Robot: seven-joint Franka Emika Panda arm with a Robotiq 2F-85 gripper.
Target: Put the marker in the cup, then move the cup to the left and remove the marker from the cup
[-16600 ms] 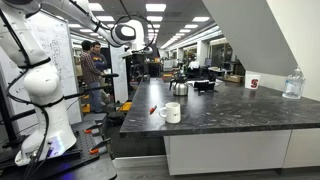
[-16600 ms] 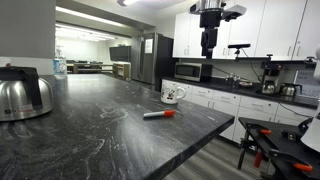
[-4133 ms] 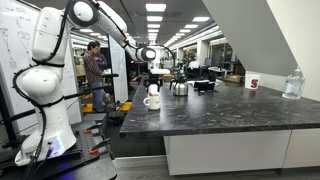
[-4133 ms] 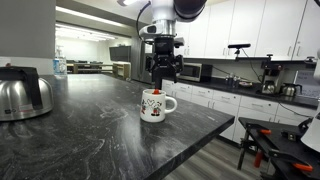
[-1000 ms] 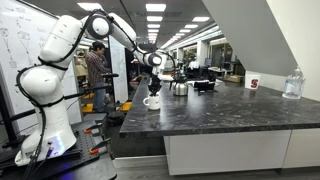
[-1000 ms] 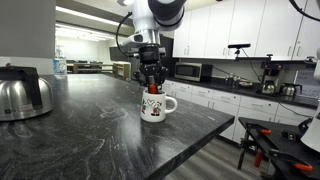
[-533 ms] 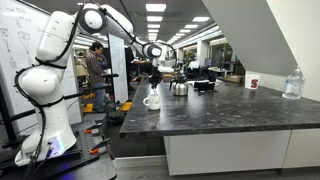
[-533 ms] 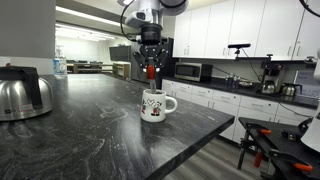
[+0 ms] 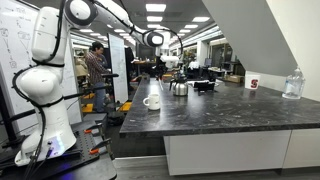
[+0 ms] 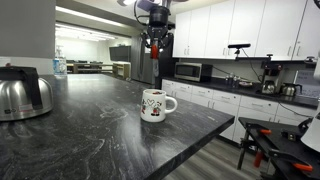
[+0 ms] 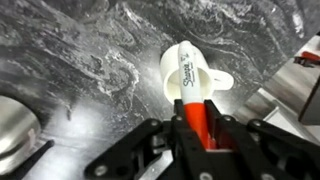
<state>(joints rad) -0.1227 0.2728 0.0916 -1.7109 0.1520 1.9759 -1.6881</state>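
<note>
The cup (image 10: 155,104), a white mug with its handle to the side, stands on the dark marble counter near its front corner, also seen in the other exterior view as the cup (image 9: 152,102). High above it hangs my gripper (image 10: 154,42), shut on the marker (image 10: 154,48), which points down and is clear of the mug. In the wrist view the red-orange marker (image 11: 192,118) sits clamped between the black fingers (image 11: 166,128), its lighter end lined up over the cup (image 11: 170,68) far below. In the exterior view from across the room, the gripper (image 9: 157,44) is small and the marker cannot be made out.
A steel kettle (image 10: 22,95) stands at the counter's far end, also seen as the kettle (image 9: 178,87). A white cup with a red mark (image 9: 253,83) and a clear bottle (image 9: 293,84) sit by the wall. The counter edge (image 10: 205,135) drops off near the mug.
The gripper has risen straight up from the mug's mouth, lifting the marker out of the cup. The cup has moved to the left.
</note>
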